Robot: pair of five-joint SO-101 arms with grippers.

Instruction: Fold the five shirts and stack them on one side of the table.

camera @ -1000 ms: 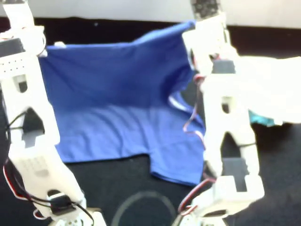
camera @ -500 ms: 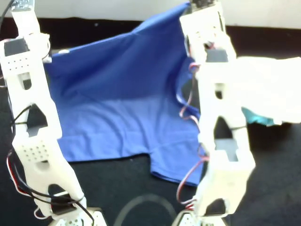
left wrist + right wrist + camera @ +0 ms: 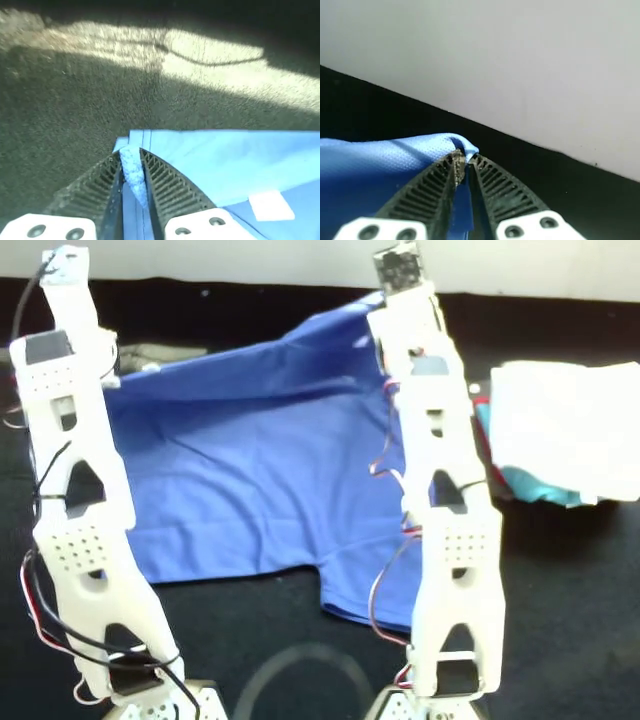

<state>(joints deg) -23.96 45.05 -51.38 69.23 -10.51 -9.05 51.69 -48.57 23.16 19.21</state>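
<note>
Two tools are clamped on cloth. The left tool (image 3: pixel 132 162) has its jaws pinched on a far corner of the blue shirt (image 3: pixel 250 480), low over the dark desk (image 3: pixel 250 640). The right tool (image 3: pixel 465 159) grips the other far corner between closed jaws, and that corner seems raised, with the pale wall (image 3: pixel 520 60) behind it.

From those two held corners the shirt slopes down and toward the arms' bases. Most of it lies spread on the desk between the arms, with the near hem flat and one part reaching further forward beside the right arm.

Well apart from it, at the right side of the desk, sits a pile (image 3: pixel 565 420) of folded garments, white on top with teal beneath. How many it holds I cannot tell.

Judging by this, some shirts are folded and stacked. The blue one is only at its first fold, open and unstacked, and any others remain to be done.
</note>
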